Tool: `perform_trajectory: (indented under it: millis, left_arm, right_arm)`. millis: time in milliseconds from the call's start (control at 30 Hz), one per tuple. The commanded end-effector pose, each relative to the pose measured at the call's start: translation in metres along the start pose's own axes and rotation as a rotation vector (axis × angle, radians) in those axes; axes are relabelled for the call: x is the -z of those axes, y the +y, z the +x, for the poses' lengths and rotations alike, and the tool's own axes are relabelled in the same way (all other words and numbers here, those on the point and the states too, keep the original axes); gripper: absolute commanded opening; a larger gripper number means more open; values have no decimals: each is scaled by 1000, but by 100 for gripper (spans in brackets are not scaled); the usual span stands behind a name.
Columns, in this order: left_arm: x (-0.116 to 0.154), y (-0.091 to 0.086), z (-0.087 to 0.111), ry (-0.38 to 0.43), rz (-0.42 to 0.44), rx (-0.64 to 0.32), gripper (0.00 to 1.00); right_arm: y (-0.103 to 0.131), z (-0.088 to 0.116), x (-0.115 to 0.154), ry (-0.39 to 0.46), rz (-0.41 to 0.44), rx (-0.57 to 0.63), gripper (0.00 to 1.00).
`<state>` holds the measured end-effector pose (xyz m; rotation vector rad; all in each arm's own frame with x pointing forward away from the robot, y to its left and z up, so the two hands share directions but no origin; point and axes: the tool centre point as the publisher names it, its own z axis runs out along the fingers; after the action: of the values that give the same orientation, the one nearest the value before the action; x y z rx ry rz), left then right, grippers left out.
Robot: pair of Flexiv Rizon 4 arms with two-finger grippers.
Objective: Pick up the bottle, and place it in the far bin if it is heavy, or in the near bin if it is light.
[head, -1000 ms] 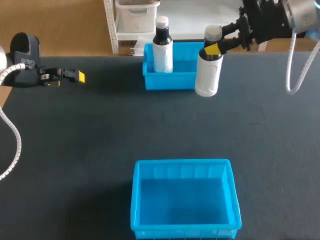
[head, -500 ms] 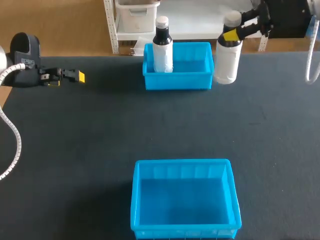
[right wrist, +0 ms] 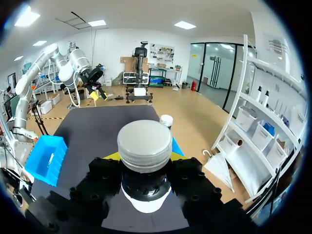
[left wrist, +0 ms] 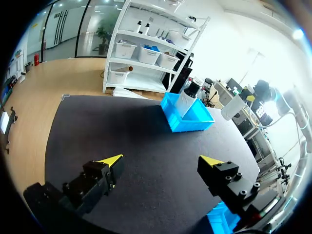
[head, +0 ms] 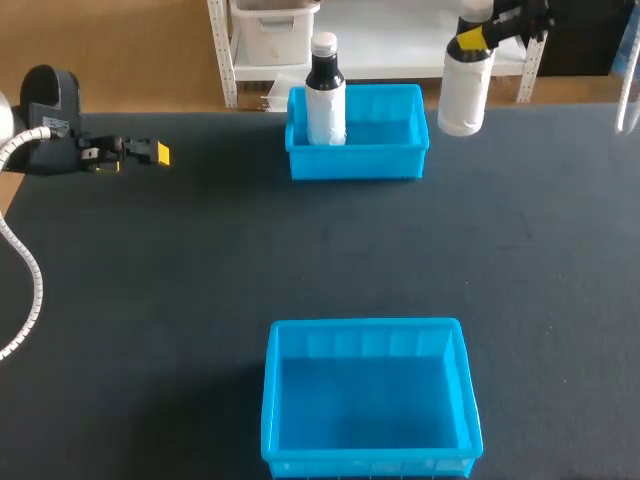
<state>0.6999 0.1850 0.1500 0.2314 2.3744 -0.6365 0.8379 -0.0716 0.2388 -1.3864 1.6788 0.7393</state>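
Note:
A white bottle with a grey cap hangs in the air past the right end of the far blue bin. My right gripper is shut on its neck. In the right wrist view the grey cap fills the space between the yellow-tipped fingers of my right gripper. A second bottle, with a white body, black neck and white cap, stands upright in the far bin's left corner. The near blue bin has nothing in it. My left gripper rests at the table's far left, open.
The far bin lies well ahead of my left gripper across bare dark tabletop. A corner of the near bin shows beside its right finger. In the right wrist view the near bin lies to the left of the held bottle.
My right arm has carried the bottle up and to the right, from in front of the far bin's right end to a spot beyond it. The left arm has not moved.

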Motion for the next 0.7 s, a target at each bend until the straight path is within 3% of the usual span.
perform_trajectory:
  millis: [33, 700]
  left_arm:
    - [0, 0, 0, 0, 0, 0, 100]
    - [0, 0, 0, 0, 0, 0, 100]
  right_arm:
    - [-30, -10, -17, 4, -57, 7, 0]
    - [-61, -25, -88, -14, -179, 49, 0]
